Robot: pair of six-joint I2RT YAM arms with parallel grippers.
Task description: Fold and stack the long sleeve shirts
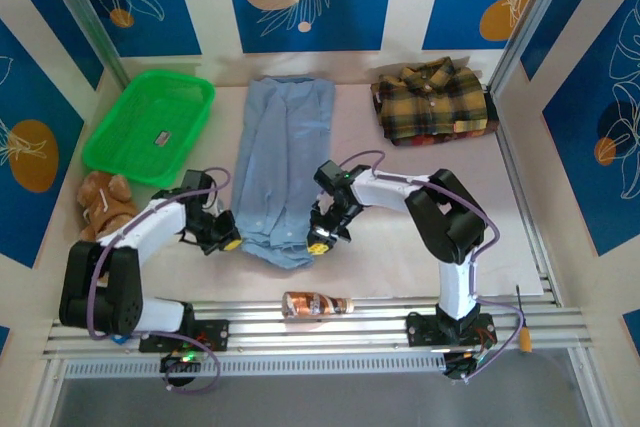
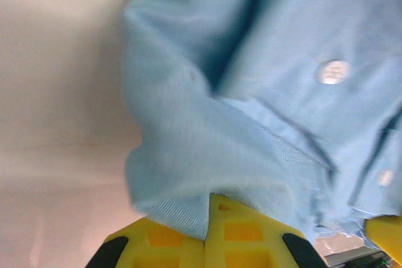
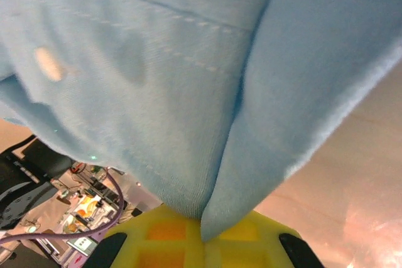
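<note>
A light blue shirt (image 1: pixel 285 147), smoothed into a long narrow strip with its white buttons showing, lies lengthwise down the middle of the table (image 1: pixel 400 237), running from the far side toward the arms. Its near end bunches slightly between the two grippers. The left gripper (image 1: pixel 228 240) is clamped on the shirt's near left corner; in its wrist view a fold of blue cloth is pinched between the yellow fingers (image 2: pixel 169 243). The right gripper (image 1: pixel 320 240) is likewise closed on the near right corner, the fabric drawn into a crease between its fingers (image 3: pixel 251 240) and draped above them. The plaid shirt (image 1: pixel 433 100), yellow and dark brown, sits folded into a compact rectangle, collar up, at the table's far right, well apart from both grippers. A green basket (image 1: pixel 150 122) stands at far left, a plush bear (image 1: pixel 105 202) near it, and a bottle (image 1: pixel 315 304) lies at the near edge.
</note>
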